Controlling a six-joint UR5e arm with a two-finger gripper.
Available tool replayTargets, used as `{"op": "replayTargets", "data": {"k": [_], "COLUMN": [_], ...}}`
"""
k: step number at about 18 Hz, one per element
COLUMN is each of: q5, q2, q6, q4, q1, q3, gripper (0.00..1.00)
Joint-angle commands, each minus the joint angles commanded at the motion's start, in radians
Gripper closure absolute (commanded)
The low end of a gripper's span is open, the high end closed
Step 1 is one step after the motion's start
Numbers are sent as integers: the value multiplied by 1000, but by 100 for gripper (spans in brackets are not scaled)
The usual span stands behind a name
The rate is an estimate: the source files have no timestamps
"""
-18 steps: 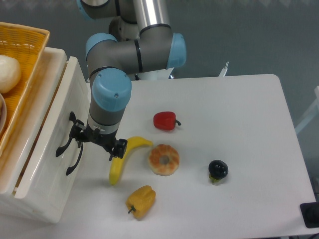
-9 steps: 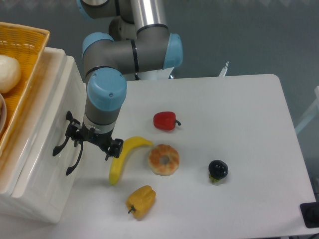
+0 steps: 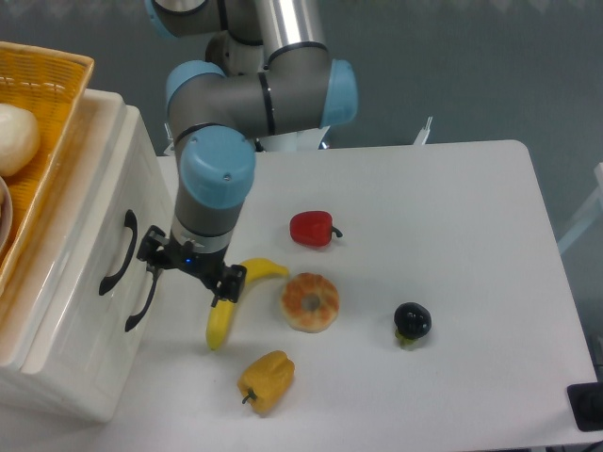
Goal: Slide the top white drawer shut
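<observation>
Fixed camera, sole view. The top white plastic drawer with flat front and curved black handle [image 3: 94, 235] sits at the left edge of the white surface [image 3: 452, 235], its front panel now lying flush with the lower white drawer front [image 3: 89, 348] beneath it. A second ago that panel stood proud of the cabinet face, with a gap visible along its top edge; half a second ago the gap was nearly gone. It is no longer visible.

The hand [image 3: 190, 271] has drawn back to the right and hangs just beside the drawer fronts, one finger close to the handles; contact cannot be confirmed. Its two fingers stand spread apart, with nothing between them.

Judgement: the drawer appears fully shut and the task is essentially complete; only clearing the arm remains.

Other items noted: yellow wicker basket [image 3: 42, 85] on the cabinet top; yellow banana [image 3: 236, 301] just below the hand; red pepper [image 3: 312, 228], glazed doughnut [image 3: 310, 301], yellow pepper [image 3: 267, 380] and dark round fruit [image 3: 412, 321] on the surface.
</observation>
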Motion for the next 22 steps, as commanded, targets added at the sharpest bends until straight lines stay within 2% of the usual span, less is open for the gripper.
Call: {"op": "replayTargets", "data": {"k": [6, 8, 11, 14, 16, 21, 22], "q5": [8, 90, 216, 230, 230, 241, 241], "q2": [38, 64, 68, 74, 98, 152, 156], "q6": [100, 190, 427, 476, 503, 805, 842], "q4": [3, 3, -3, -11, -15, -93, -95], "q1": [74, 86, 89, 107, 149, 276, 294], "q3": [29, 41, 48, 48, 46, 46, 45], "gripper": [0, 0, 0, 0, 0, 0, 0]}}
